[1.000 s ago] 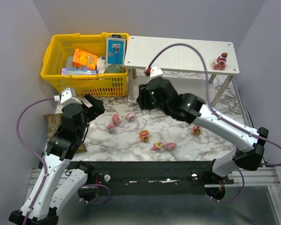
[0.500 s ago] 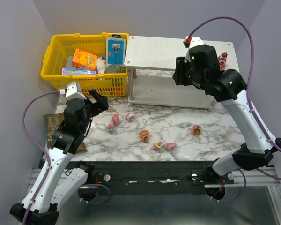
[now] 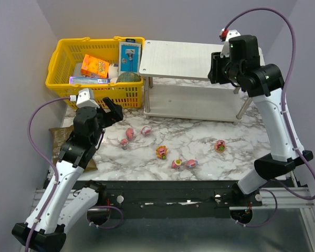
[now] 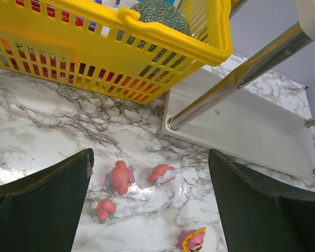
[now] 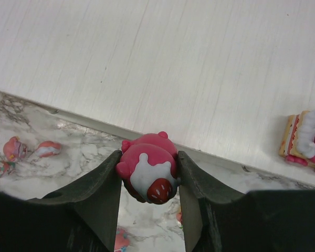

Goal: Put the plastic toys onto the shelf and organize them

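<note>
My right gripper [image 5: 149,176] is shut on a red bear toy [image 5: 147,168] with a white patch and a strawberry, held above the front edge of the white shelf top [image 5: 163,63]. In the top view it hangs over the shelf's right end [image 3: 218,71]. Another pink toy [image 5: 307,139] stands on the shelf top to the right. My left gripper [image 4: 150,157] is open and empty above the marble, also seen in the top view [image 3: 113,111]. Below it lie three pink toys [image 4: 119,177] and one with yellow petals [image 4: 191,240]. Several toys [image 3: 161,152] lie scattered on the marble.
A yellow mesh basket [image 3: 68,52] with boxes and a green melon stands left of the shelf [image 3: 189,58], close to my left gripper. The shelf's silver leg [image 4: 236,79] and lower tier [image 4: 241,126] are ahead of it. A brown packet [image 3: 58,135] lies at the left edge.
My right arm has risen from the marble near the shelf's left leg and swung right over the shelf top, carrying the red bear toy. My left arm has moved slightly forward.
</note>
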`<state>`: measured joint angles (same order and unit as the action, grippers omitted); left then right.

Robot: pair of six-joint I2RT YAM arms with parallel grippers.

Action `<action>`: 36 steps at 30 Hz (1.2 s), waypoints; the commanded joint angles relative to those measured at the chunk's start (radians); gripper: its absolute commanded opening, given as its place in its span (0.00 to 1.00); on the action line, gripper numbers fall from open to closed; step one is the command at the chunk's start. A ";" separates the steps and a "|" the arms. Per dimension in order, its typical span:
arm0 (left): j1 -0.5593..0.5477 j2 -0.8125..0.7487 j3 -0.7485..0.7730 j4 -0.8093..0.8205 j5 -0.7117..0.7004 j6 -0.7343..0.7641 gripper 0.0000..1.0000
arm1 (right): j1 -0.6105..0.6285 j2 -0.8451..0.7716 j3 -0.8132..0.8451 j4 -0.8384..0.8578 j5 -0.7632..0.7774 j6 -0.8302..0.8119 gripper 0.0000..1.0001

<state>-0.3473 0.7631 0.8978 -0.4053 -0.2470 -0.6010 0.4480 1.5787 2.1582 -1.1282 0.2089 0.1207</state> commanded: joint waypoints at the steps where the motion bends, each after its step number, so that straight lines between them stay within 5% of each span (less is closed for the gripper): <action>1: -0.004 -0.004 0.029 0.016 0.003 0.043 0.99 | -0.046 0.067 0.071 -0.061 -0.062 -0.043 0.32; 13: -0.004 0.016 0.018 0.023 -0.011 0.043 0.99 | -0.094 0.129 0.089 -0.058 -0.074 -0.035 0.41; 24: -0.004 0.018 0.020 0.016 -0.020 0.043 0.99 | -0.109 0.155 0.104 -0.035 -0.072 -0.046 0.62; 36: -0.004 0.015 0.015 0.013 -0.023 0.041 0.99 | -0.115 0.112 0.049 0.039 -0.085 -0.059 0.65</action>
<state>-0.3473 0.7860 0.9020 -0.4038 -0.2489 -0.5682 0.3393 1.7229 2.2429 -1.1271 0.1436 0.0856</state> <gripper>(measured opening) 0.988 0.648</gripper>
